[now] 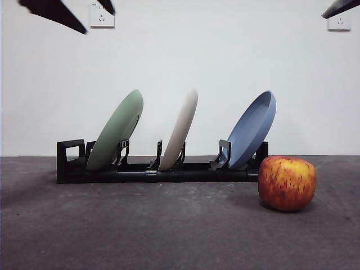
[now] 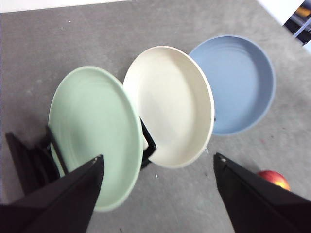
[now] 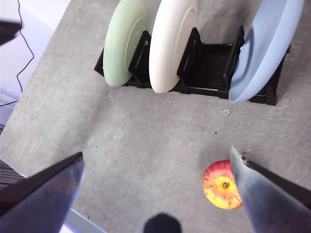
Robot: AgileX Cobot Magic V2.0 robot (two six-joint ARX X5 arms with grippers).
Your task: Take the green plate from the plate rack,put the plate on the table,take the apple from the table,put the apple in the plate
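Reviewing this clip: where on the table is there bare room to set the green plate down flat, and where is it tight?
Bare table lies in front of the plate rack, to the side of the apple toward the green plate. It is tight beside the blue plate, where the apple sits close to the rack's end.

In the left wrist view, the left gripper's (image 2: 158,167) dark jaw is covering the lower rim of the round, pale sage-green plate (image 2: 92,131), while the other jaw is hiding most of the red-and-yellow apple (image 2: 275,178). There the overlapping plates are concealing nearly all of the long black plastic plate rack (image 2: 147,145). In the right wrist view, the picture's top edge is cutting off the round matte blue plate (image 3: 265,48).
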